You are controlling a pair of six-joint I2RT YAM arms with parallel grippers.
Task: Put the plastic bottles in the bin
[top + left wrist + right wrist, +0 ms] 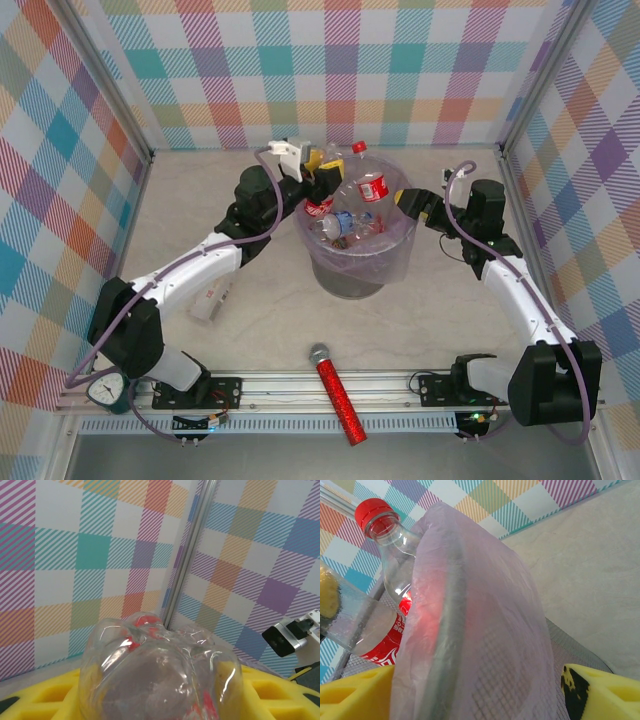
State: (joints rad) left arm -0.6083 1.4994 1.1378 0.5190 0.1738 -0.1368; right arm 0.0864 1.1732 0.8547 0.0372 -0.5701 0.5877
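Gripping a clear bottle (160,675) near its base, the left claw (318,188) hangs over the bin's (345,272) far-left rim, the bottle's long axis apparently pointing down inside, so letting go should do. The right claw (408,205) sits open, empty, astride the right rim.

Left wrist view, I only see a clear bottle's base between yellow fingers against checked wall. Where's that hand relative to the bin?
Observer: The left hand, holding the clear plastic bottle, is at the far-left rim of the round grey bag-lined bin.
Operator: Anything inside already?
Observer: Yes, a red-labelled bottle stands in it and a blue-labelled one lies in it.
Operator: And the other hand?
Observer: The right hand is open, its yellow fingers straddling the right rim.
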